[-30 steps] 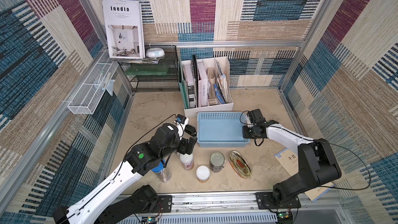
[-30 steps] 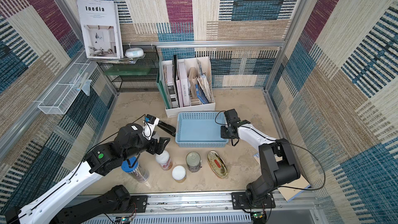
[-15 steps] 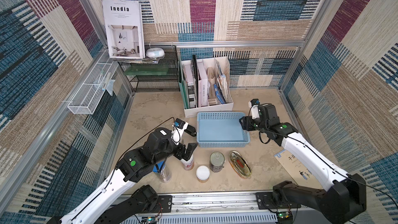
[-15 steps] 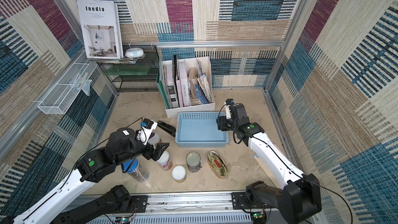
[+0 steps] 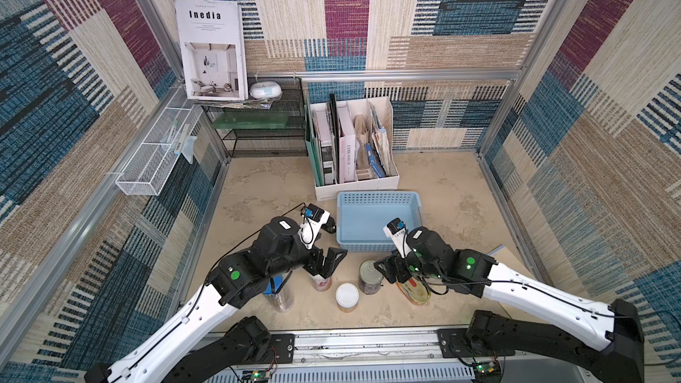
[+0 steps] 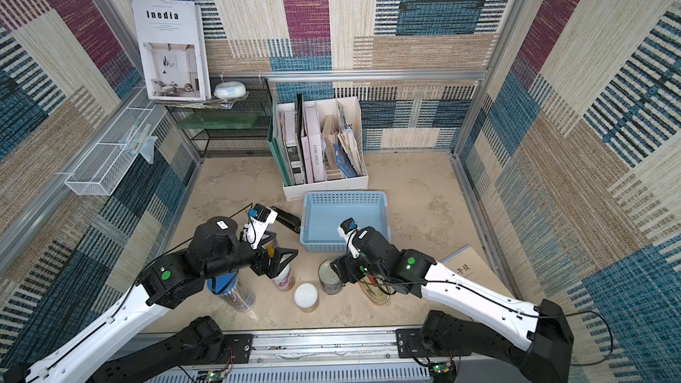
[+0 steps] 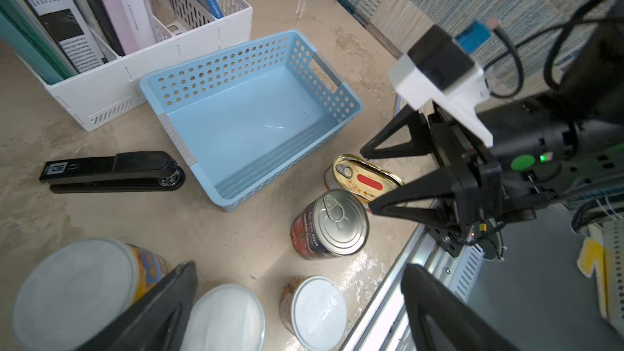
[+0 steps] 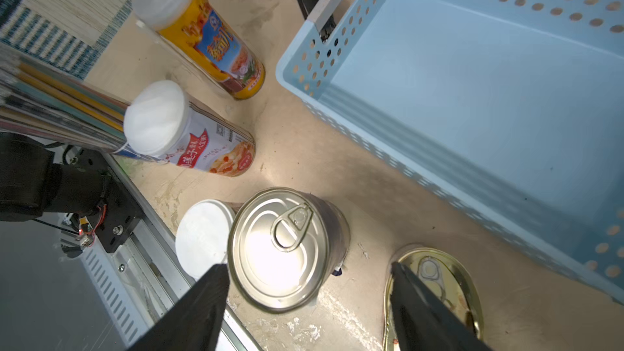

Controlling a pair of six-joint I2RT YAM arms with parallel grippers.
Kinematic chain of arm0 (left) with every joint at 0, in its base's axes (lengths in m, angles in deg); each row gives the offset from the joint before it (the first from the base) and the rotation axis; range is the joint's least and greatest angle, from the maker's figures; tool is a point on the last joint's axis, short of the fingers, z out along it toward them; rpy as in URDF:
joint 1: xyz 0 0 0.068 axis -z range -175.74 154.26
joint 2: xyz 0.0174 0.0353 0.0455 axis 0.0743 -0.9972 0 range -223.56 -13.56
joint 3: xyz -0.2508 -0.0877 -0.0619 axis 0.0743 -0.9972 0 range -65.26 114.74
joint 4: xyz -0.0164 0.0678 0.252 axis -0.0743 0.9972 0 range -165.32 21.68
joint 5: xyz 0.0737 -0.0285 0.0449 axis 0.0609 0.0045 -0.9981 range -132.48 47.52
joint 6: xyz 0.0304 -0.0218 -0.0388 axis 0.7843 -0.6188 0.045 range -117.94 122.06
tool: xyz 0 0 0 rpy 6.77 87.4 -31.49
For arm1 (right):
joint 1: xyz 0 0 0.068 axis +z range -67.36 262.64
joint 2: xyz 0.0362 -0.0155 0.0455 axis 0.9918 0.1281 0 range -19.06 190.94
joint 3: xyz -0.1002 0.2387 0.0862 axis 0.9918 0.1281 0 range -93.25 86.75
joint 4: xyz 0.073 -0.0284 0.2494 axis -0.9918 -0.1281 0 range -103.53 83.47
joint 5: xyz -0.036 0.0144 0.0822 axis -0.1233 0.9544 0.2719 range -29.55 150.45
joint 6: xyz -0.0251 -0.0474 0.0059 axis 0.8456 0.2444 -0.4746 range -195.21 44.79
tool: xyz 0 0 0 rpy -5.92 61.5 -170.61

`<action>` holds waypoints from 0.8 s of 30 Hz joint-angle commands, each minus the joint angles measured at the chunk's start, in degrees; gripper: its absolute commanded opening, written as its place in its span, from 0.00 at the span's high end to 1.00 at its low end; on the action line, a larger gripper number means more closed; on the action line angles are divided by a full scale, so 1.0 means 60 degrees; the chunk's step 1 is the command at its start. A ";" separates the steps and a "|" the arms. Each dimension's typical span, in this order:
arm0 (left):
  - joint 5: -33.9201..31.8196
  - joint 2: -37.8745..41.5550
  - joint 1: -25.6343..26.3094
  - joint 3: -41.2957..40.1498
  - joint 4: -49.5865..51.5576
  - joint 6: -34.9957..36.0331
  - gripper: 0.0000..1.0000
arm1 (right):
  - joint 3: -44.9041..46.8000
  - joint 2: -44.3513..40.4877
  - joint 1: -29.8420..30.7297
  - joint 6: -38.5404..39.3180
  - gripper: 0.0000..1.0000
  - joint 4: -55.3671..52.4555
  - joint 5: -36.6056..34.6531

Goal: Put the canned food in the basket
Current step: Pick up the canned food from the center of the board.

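On the counter (image 5: pixel 258 193), 5 cans (image 5: pixel 346 294) stand just outside the empty basket (image 5: pixel 379 196). The left jaws gape empty over a tall can (image 5: pixel 321 281) and the right jaws over the pull-tab can (image 5: pixel 369 276), apparently poised to grasp.

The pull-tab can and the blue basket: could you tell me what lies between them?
Only bare table separates can and basket, in the right wrist view.

The magazine (image 5: pixel 210 49) against the wall reads "Inedia"
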 commanded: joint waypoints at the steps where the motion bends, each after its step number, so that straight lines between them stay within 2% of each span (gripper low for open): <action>1: -0.1094 -0.0533 0.0044 0.0493 0.1392 -0.0465 0.01 | -0.0439 0.0792 0.0519 -0.0546 0.20 -0.0467 -0.0866; 6: -0.2008 0.0002 0.0105 0.0459 0.1961 -0.0961 0.01 | -0.0909 0.1459 0.0819 -0.0779 0.19 -0.0685 -0.0974; 13: -0.2074 0.0055 0.0238 0.0541 0.2877 -0.1471 0.01 | -0.1038 0.2036 0.1072 -0.0893 0.17 -0.0742 -0.0859; 24: -0.2449 -0.0352 0.0631 0.0599 0.3599 -0.1518 0.01 | -0.1093 0.2791 0.1197 -0.0925 0.16 -0.0786 -0.0981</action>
